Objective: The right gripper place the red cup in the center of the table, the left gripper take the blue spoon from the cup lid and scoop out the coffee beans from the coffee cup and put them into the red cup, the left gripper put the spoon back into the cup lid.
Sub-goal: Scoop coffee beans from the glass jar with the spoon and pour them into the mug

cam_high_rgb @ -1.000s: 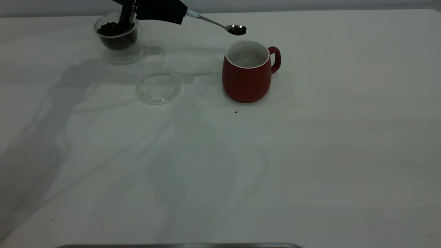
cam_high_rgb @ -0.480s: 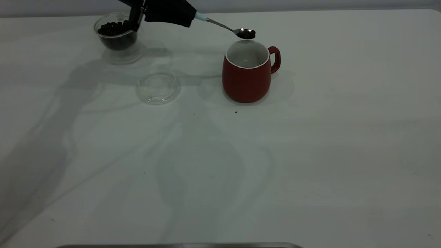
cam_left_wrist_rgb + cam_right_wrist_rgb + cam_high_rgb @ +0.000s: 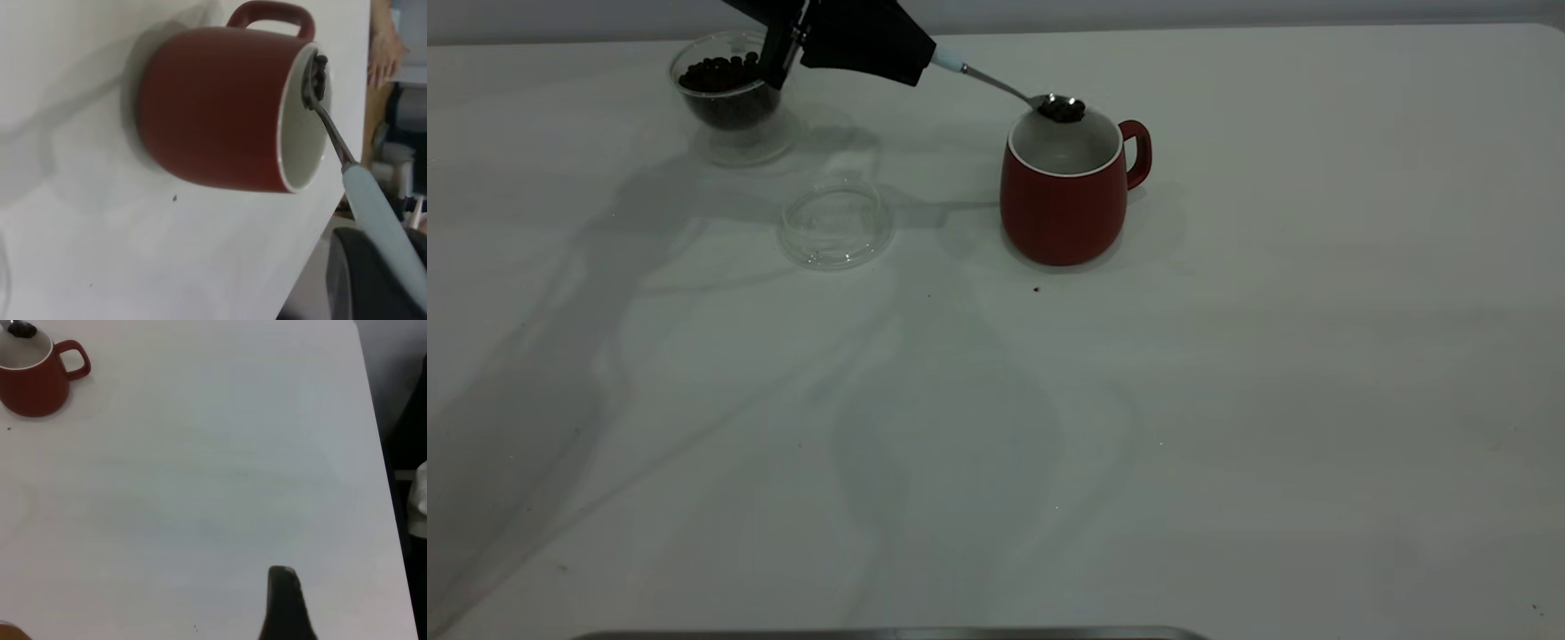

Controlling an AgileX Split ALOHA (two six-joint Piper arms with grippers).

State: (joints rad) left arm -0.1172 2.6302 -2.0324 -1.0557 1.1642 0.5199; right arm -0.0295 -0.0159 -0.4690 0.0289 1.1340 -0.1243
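Observation:
The red cup [image 3: 1063, 200] stands upright near the middle of the table [image 3: 1227, 356], handle to the right. My left gripper [image 3: 920, 58] is shut on the pale handle of the blue spoon [image 3: 996, 84]. The spoon's bowl holds coffee beans [image 3: 1062, 110] and hovers at the cup's far rim, over the white inside. The left wrist view shows the same beans [image 3: 319, 75] at the rim of the red cup [image 3: 213, 113]. The coffee cup [image 3: 734, 107], full of beans, stands at the far left. The cup lid [image 3: 836, 222] lies empty in front of it. My right gripper [image 3: 283, 600] hangs far from the cup [image 3: 33, 383].
A dark speck [image 3: 1036, 289] lies on the table just in front of the red cup. A grey metal edge [image 3: 889, 634] runs along the near side. Past the table's edge, the left wrist view shows a person's hand [image 3: 385, 50].
My left gripper has carried the loaded spoon to the right and down, from above and left of the red cup to its far rim. Cup, lid and glass cup have not moved.

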